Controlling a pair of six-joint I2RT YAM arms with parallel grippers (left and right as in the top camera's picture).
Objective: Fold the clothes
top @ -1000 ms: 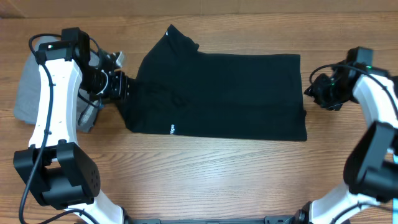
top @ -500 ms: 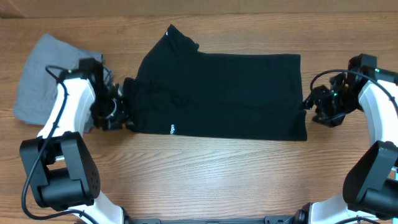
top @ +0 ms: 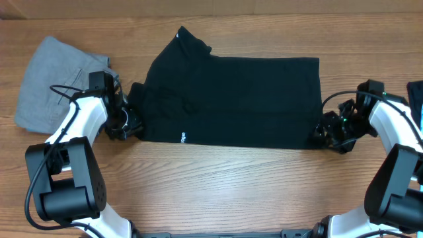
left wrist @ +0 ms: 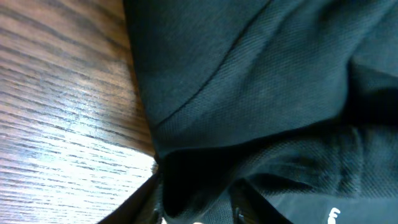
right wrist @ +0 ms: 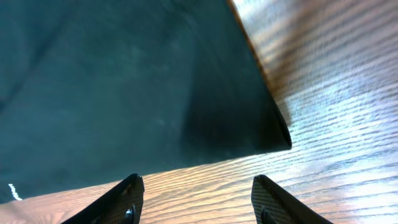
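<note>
One black garment, the clothes (top: 231,99), lies spread flat on the worktop (top: 218,178) as a broad rectangle, with a pointed flap sticking out at one far corner. A small white print (top: 183,137) sits on the near hem, just beside the left jaws. The cloth is matt and fine-ribbed, with a seam curving across it in the left wrist view.

The garment stretches between the two sets of jaws, one at each near corner. The left arm (top: 76,129) rises along the worktop's side, its wrist bent inward to the corner. There the left jaws are drawn close on a bunched fold of the clothes, which dips between the fingers (left wrist: 134,208) and lifts off the wood. The right arm (top: 390,125) curves in from the other side, wrist turned toward the cloth. The right jaws stand wide apart and hold nothing; bare wood shows between the fingers (right wrist: 127,194), and the garment's corner (right wrist: 283,140) lies just ahead of them, not touched.

Bare worktop runs along the whole near hem on the arms' side of both jaws. Beyond the left jaws, away from the garment, lie folded grey trousers (top: 49,86), close to that arm.
</note>
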